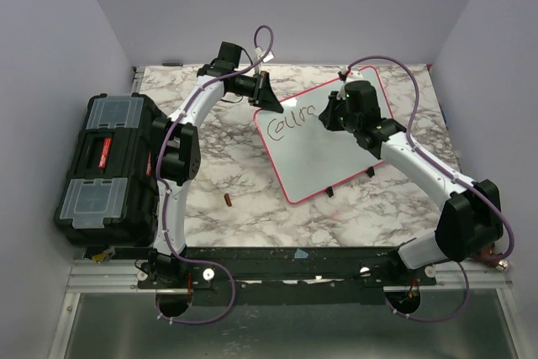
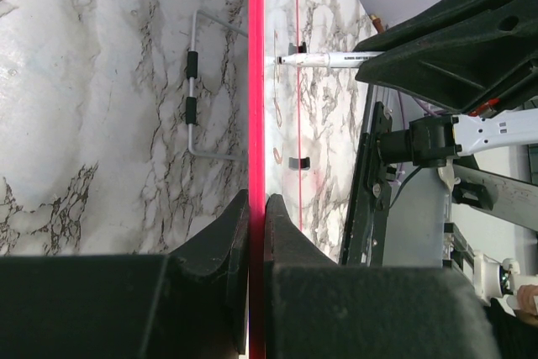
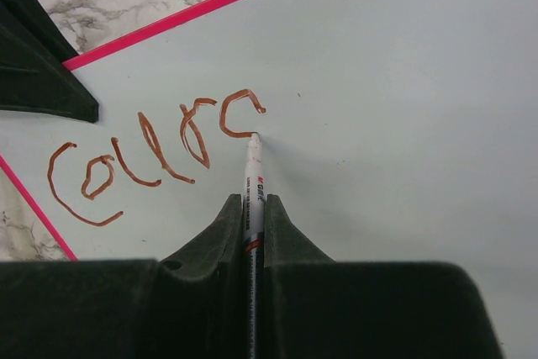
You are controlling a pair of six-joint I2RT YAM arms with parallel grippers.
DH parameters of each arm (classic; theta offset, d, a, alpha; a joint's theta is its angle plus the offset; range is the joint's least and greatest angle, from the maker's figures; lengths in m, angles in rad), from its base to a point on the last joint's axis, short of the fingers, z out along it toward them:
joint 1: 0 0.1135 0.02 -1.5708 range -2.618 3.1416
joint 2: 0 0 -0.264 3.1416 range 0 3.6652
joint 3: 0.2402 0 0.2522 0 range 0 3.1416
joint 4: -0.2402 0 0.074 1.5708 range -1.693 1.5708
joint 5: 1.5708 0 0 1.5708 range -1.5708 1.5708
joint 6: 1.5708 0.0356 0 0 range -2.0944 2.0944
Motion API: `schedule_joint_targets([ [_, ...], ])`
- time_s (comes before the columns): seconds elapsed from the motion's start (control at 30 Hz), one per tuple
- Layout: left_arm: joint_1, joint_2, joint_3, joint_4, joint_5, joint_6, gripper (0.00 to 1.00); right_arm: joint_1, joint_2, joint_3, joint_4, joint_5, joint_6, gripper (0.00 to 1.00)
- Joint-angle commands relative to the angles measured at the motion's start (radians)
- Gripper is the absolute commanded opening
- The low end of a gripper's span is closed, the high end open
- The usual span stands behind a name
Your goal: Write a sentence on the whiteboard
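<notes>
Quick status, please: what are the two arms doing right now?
Left gripper shut on whiteboard rim. Right gripper shut on marker, tip on board. Sentence partly written; blank board ahead.

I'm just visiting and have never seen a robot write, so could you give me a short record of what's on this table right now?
board: whiteboard, pink-rimmed, turned askew on the marble table
left hand: shut on the whiteboard's rim
right hand: shut on a marker, tip touching the board
lettering: reddish-brown, roughly "Collec", one line
also there: black toolbox at the table's left
</notes>
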Motion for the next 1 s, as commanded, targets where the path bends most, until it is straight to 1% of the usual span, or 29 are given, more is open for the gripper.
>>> schedule_joint_targets([
  [0.0,-0.009,-0.03,-0.007,0.033,-0.017,0.13,0.0,-0.002,-0.003,0.007,-0.052,0.07,-0.011,0.01],
  [0.5,-0.009,-0.029,-0.005,0.033,-0.019,0.131,0.0,-0.002,0.08,0.116,-0.038,0.057,-0.004,0.01],
  [0.7,-0.009,-0.028,-0.005,0.033,-0.02,0.131,0.0,-0.002,0.082,0.108,-0.035,0.054,-0.003,0.01],
  [0.97,-0.009,-0.03,-0.005,0.033,-0.019,0.129,0.0,-0.002,0.047,0.054,-0.037,0.061,-0.008,0.01],
])
